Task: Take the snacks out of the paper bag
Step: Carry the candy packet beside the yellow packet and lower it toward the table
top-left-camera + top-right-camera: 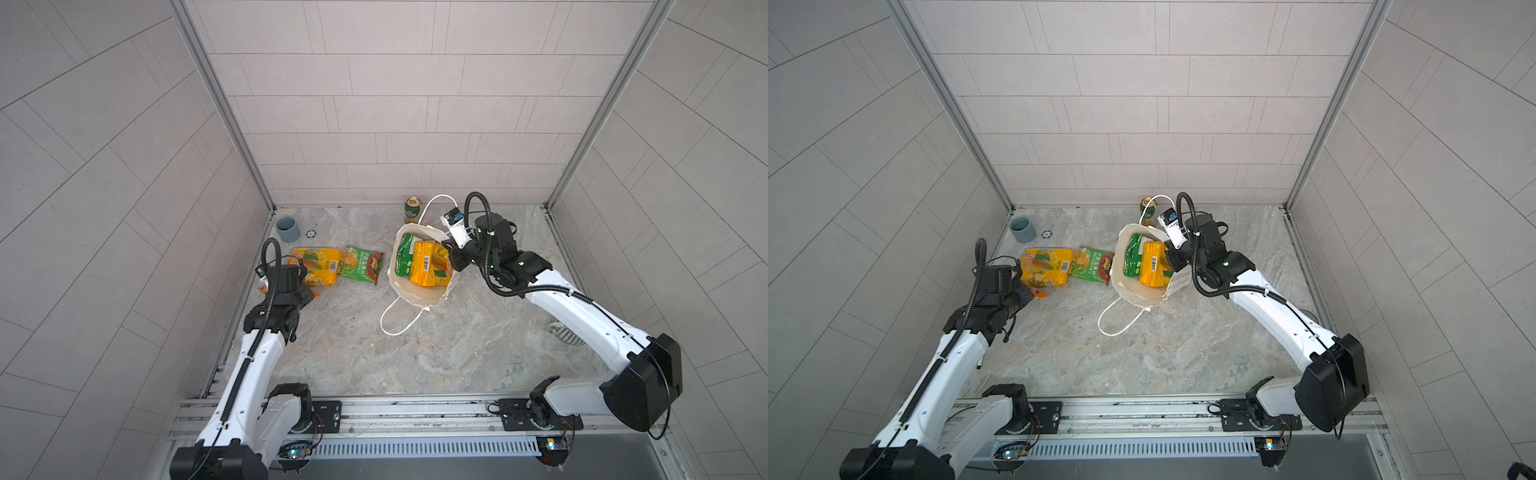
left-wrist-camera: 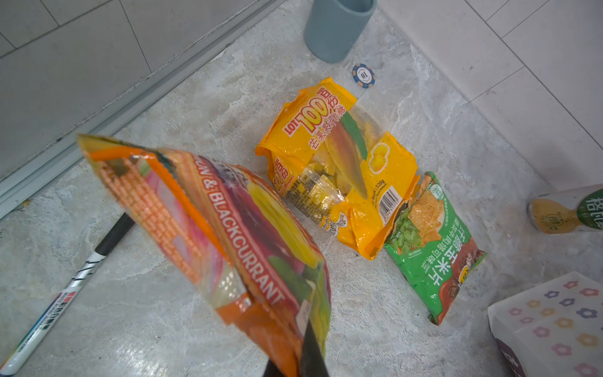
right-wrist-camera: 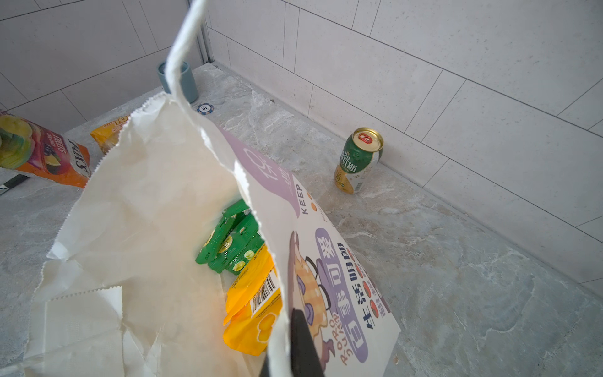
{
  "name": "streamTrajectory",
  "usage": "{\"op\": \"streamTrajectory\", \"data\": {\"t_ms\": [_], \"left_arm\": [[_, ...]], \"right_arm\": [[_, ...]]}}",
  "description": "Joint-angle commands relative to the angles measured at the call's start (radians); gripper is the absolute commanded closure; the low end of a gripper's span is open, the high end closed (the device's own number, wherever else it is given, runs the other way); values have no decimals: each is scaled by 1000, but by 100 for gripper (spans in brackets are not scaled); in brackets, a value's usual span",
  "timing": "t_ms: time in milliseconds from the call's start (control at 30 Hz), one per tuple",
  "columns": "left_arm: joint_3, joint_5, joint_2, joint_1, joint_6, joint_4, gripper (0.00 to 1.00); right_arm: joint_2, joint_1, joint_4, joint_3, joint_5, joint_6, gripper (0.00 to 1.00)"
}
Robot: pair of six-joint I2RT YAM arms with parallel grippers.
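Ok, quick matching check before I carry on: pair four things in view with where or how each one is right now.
Things:
1. orange-purple packet
2. yellow 100 packet
3. paper bag
4. drink can

States:
A. standing upright near the back wall
B. lying flat beside the green packet
C. clamped in the left gripper
D. wall pinched by the right gripper

Pairs: 1-C, 2-B, 3-D, 4-A
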Motion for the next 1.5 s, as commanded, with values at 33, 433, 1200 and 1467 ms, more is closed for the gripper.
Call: {"op": "streamTrajectory", "data": {"t_ms": [33, 433, 1200, 1467], "left_arm": [[-26, 1, 3, 6, -33, 119, 100], [-76, 20, 26, 6, -54, 179, 97], [-91, 108, 20, 5, -84, 170, 78], [-102, 141, -37, 5, -99, 141, 61]], "right_arm": [[-15, -3, 44, 5, -23, 13, 100], [-30, -7, 43, -3, -25, 11, 100], [-39, -10, 49, -14, -26, 14, 100], [-41, -10, 54, -19, -20, 14, 100]]}}
